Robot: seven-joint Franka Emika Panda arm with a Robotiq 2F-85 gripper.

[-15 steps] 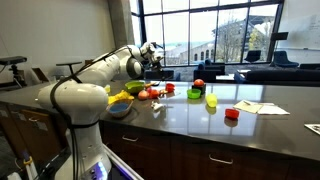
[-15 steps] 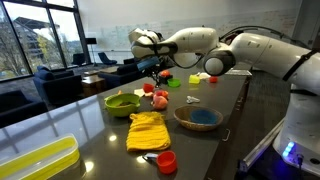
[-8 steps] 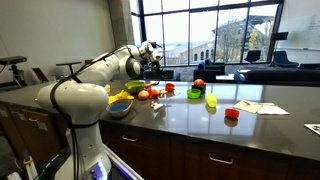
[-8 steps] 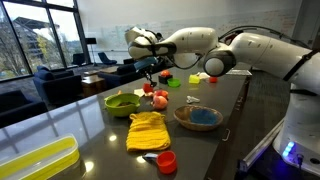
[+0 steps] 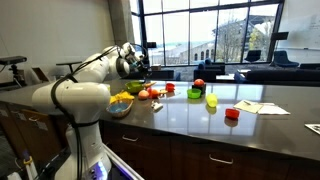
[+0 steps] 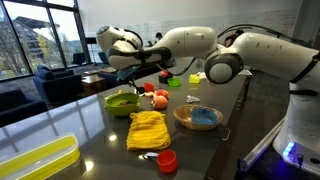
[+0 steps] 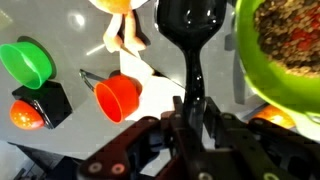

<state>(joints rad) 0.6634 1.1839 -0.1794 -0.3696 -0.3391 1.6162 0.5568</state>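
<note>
My gripper [image 7: 192,112] is shut on the handle of a black spoon [image 7: 190,28]; the spoon's bowl points away from me. A green bowl [image 7: 285,45] holding brownish, speckled contents lies just right of the spoon in the wrist view. In both exterior views the gripper [image 6: 130,73] [image 5: 136,66] hangs beside the green bowl [image 6: 122,101], above the dark countertop. The spoon itself is hard to make out in the exterior views.
A red cup [image 7: 120,97], a green cup [image 7: 28,62] and a black block [image 7: 45,100] lie below me. On the counter are a yellow cloth [image 6: 148,130], a blue bowl [image 6: 198,118], a red cup [image 6: 166,160], a yellow tray [image 6: 35,160], toy fruit [image 6: 158,99] and paper [image 5: 258,107].
The arm has swung from over the toy fruit to beside the green bowl, carrying the spoon with it. The items on the counter have not moved.
</note>
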